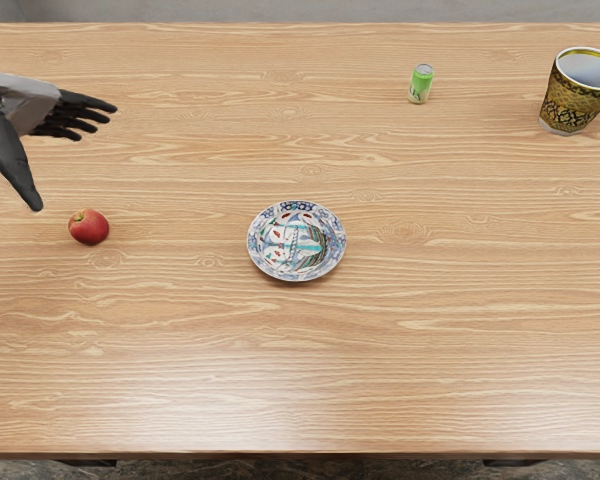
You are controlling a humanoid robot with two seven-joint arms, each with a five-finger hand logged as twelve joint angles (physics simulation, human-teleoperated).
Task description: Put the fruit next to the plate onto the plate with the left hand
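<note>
Above the apple (pixel 88 226), left hand (pixel 35 115) hovers, fingers (pixel 85 103) spread, empty.

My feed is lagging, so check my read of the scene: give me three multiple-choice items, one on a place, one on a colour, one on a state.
1. Where does the apple lie relative to the plate?
A. On it
B. To its left in the picture, apart from it
C. Behind it, touching the rim

2. What colour is the can?
A. Green
B. Blue
C. Red

3. What state is the left hand in?
A. Shut on the apple
C. Resting on the plate
B. Open, holding nothing

Answers:
1 B: a clear gap separates apple and plate.
2 A: its body is green.
3 B: its fingers are spread, and it is apart from the apple.
</note>
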